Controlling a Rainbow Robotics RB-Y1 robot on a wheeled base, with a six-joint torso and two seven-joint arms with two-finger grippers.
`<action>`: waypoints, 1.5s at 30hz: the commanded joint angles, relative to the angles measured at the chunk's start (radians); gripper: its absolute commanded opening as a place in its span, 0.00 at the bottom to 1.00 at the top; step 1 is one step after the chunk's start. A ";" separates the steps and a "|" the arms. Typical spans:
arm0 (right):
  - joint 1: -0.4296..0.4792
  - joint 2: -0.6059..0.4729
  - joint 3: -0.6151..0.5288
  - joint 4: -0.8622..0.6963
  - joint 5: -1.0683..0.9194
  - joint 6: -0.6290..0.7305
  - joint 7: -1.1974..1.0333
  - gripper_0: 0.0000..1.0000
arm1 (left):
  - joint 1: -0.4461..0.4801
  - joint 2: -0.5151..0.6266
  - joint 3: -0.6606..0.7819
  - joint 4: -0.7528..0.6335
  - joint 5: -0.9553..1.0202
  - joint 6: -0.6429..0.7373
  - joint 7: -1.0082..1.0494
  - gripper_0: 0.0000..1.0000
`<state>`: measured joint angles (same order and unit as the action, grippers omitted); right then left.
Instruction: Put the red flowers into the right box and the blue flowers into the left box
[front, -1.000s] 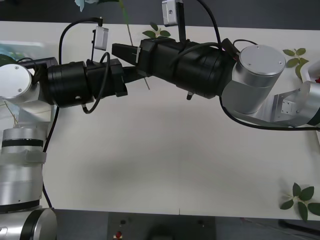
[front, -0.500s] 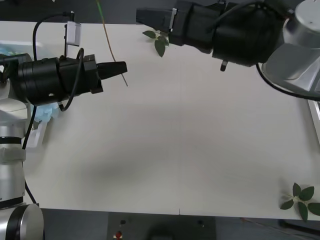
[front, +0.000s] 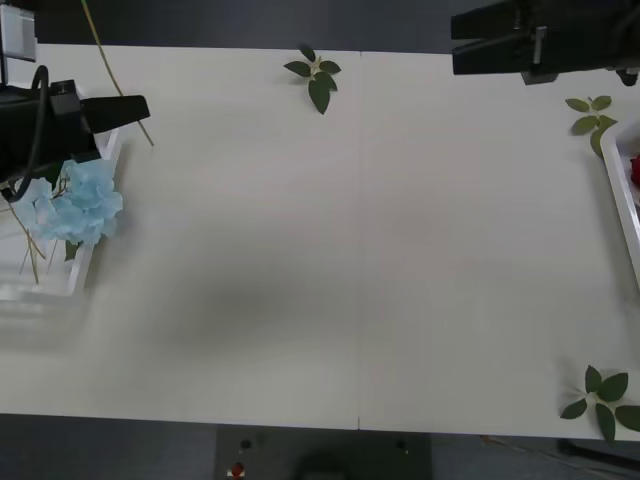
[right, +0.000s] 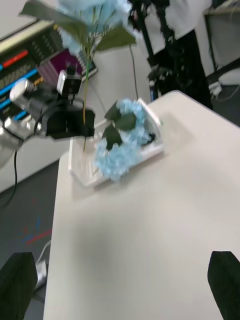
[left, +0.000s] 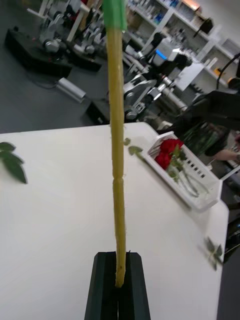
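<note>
My left gripper hovers by the left box, its black fingers shut on the thin stem of a blue flower. That flower's pale blue head stands high above the gripper. More blue flowers lie in the left box. Red flowers rest in the right box, whose white rim runs along the table's right edge. My right gripper is raised at the far right, open and holding nothing.
Loose green leaf sprigs lie at the table's far middle, at the far right and at the near right corner. The wide white tabletop stretches between the two boxes.
The two arms have drawn apart from the table's middle. My left gripper carried the stem leftwards to the left box. My right arm pulled back to the far right.
</note>
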<state>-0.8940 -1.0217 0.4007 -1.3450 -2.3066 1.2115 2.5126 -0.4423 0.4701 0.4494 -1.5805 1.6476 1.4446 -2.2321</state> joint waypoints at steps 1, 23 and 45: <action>-0.033 0.005 -0.040 0.024 0.084 0.099 0.040 1.00 | 0.060 0.125 0.017 -0.013 0.021 -0.007 -0.046 0.00; 0.078 0.048 -0.091 0.038 0.524 0.309 0.193 1.00 | 0.217 0.482 0.216 0.016 -0.430 -0.035 0.285 0.00; 0.109 0.046 -0.088 0.037 0.627 0.352 0.193 1.00 | 0.137 0.476 -0.132 0.128 -0.854 -0.138 0.985 0.00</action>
<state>-0.7858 -0.9842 0.3129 -1.2905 -1.6783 1.5561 2.7137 -0.2834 0.9259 0.3211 -1.4597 0.8043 1.3546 -1.2976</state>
